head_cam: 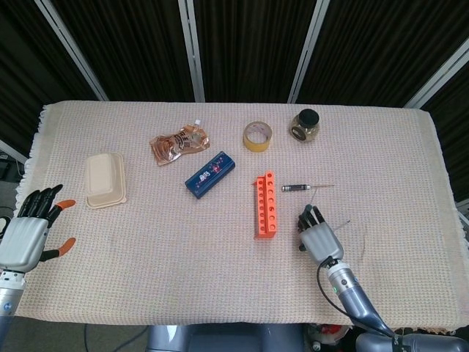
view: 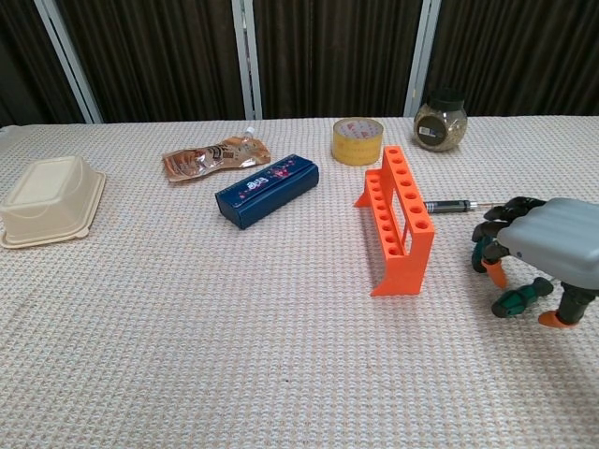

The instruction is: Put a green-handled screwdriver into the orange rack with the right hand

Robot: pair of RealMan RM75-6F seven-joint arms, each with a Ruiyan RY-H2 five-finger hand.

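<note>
Chest view shows it best: the right robot hand [view: 538, 257] sits low over the table [view: 234, 355], just right of the orange rack [view: 398, 220], fingers curled down around a green-handled screwdriver [view: 521, 297]. The handle pokes out under the fingertips and looks like it's at or just off the cloth, so I'd call this a grasp in progress, not a secure lift. From the head view the right robot hand [head_cam: 319, 236] covers the tool, so that angle doesn't help much.

To do this step well, I'd get the fingers fully wrapped on the handle before raising it. The shaft has to end up pointing down, so it probably needs tilting upright once it clears the cloth. Then line it up over one of the rack's top holes and lower it straight, since a sideways nudge could tip the rack.

Watch out for the second, dark-handled screwdriver [view: 449, 204] lying just beyond the rack on the far right side; that's not the one wanted.

The left robot hand [head_cam: 31, 227] is parked at the near left edge, fingers spread, holding nothing.
</note>
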